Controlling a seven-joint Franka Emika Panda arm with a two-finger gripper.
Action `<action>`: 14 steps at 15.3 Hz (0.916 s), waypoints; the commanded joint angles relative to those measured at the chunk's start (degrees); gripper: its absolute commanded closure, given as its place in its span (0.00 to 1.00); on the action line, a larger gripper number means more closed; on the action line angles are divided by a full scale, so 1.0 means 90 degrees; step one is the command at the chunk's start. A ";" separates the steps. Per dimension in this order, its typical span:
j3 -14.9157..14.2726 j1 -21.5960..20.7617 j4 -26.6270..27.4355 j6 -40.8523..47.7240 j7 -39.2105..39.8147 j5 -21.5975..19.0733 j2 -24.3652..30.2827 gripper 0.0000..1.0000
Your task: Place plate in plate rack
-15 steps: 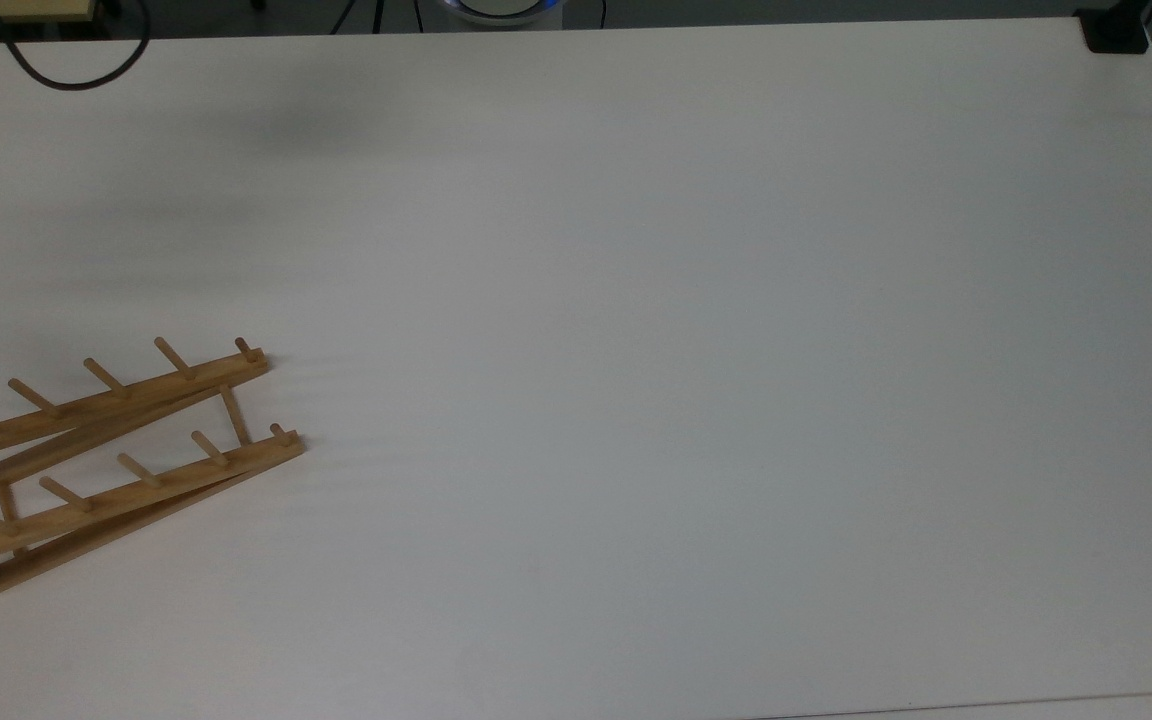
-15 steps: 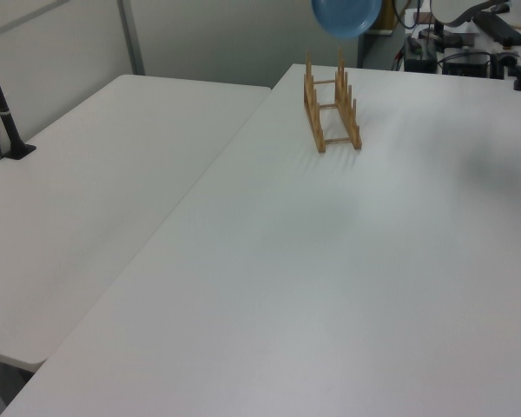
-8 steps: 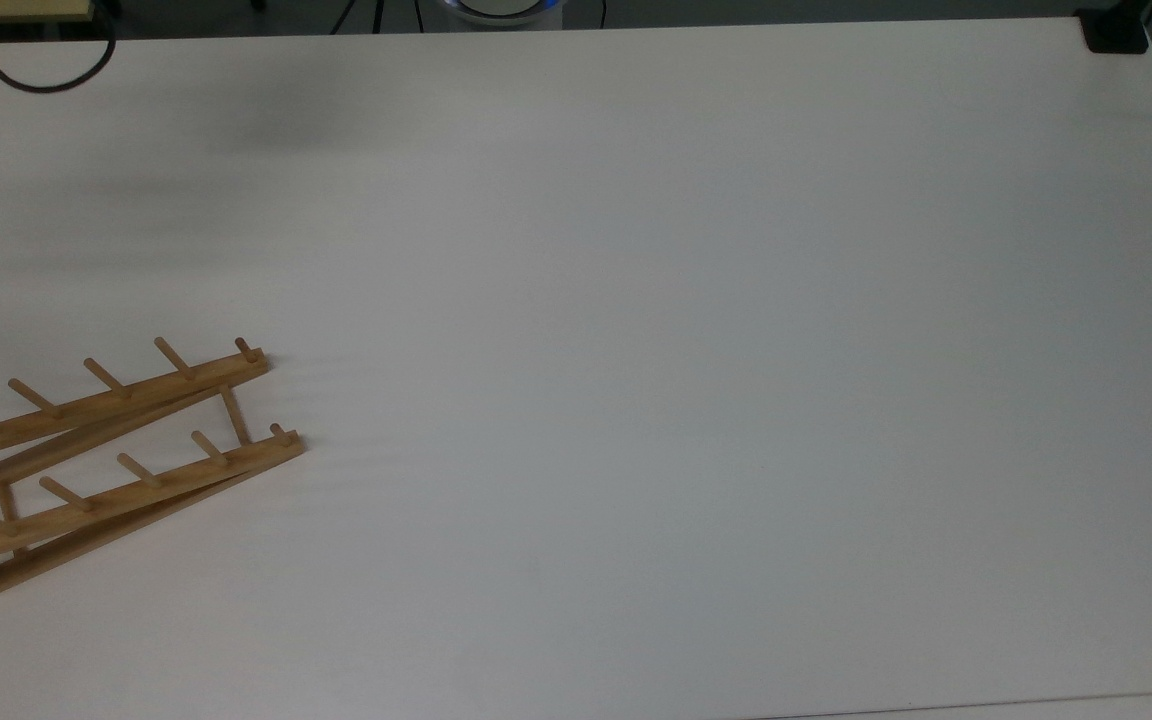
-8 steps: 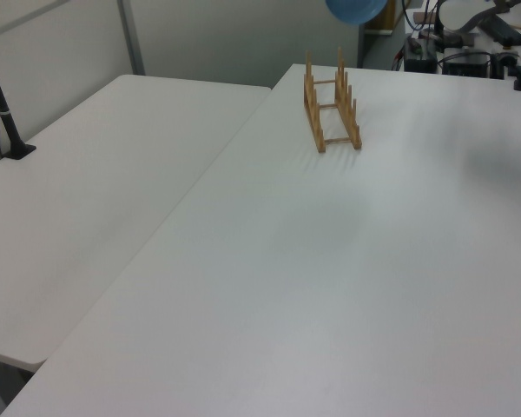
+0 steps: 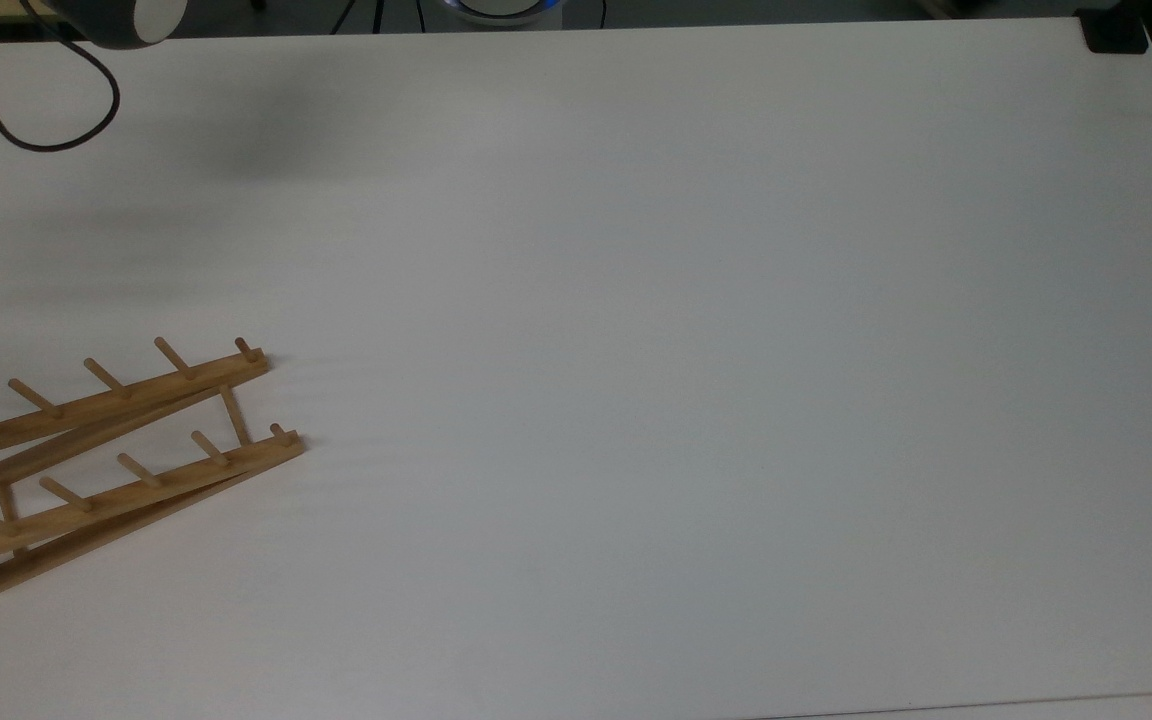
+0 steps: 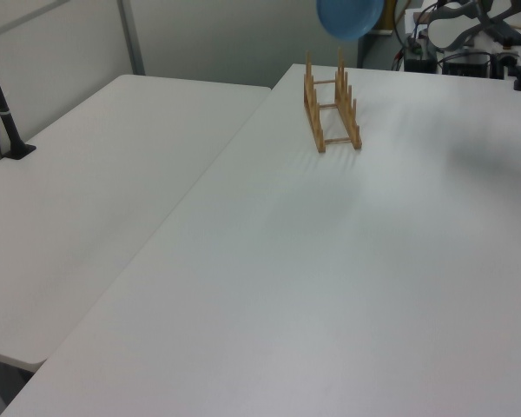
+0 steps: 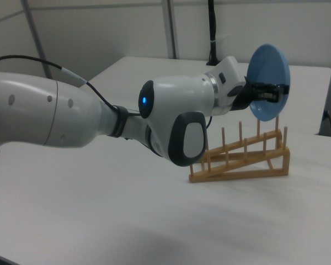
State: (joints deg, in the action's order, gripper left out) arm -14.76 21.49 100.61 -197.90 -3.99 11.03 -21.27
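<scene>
Plate (image 7: 269, 81) is up in the air, standing on its edge, above the plate rack (image 7: 243, 157) and not touching it. I see the gripper (image 7: 270, 93) pinching the plate at its rim. In the left view, the plate (image 6: 350, 17) hangs over the far end of the rack (image 6: 332, 109). The rack's pegs hold nothing. It sits on the white table (image 5: 636, 350), at the top view's left edge (image 5: 106, 465).

The plate (image 6: 350, 17) sits lower than half a second ago; an arm link (image 5: 121, 20) enters the top view's far left.
</scene>
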 commanded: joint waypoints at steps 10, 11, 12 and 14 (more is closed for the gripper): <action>-0.0137 -0.0503 -0.0281 -0.0160 -0.0035 -0.0317 -0.0546 1.00; -0.0137 -0.0532 -0.0281 -0.0160 -0.0035 -0.0317 -0.0595 1.00; -0.0147 -0.0532 -0.0290 -0.0160 -0.0035 -0.0317 -0.0653 1.00; -0.0302 -0.0600 -0.0300 -0.0170 -0.0035 -0.0336 -0.0722 1.00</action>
State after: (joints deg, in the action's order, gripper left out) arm -14.84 17.80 99.03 -197.90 -4.00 9.29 -26.05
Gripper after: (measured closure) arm 0.952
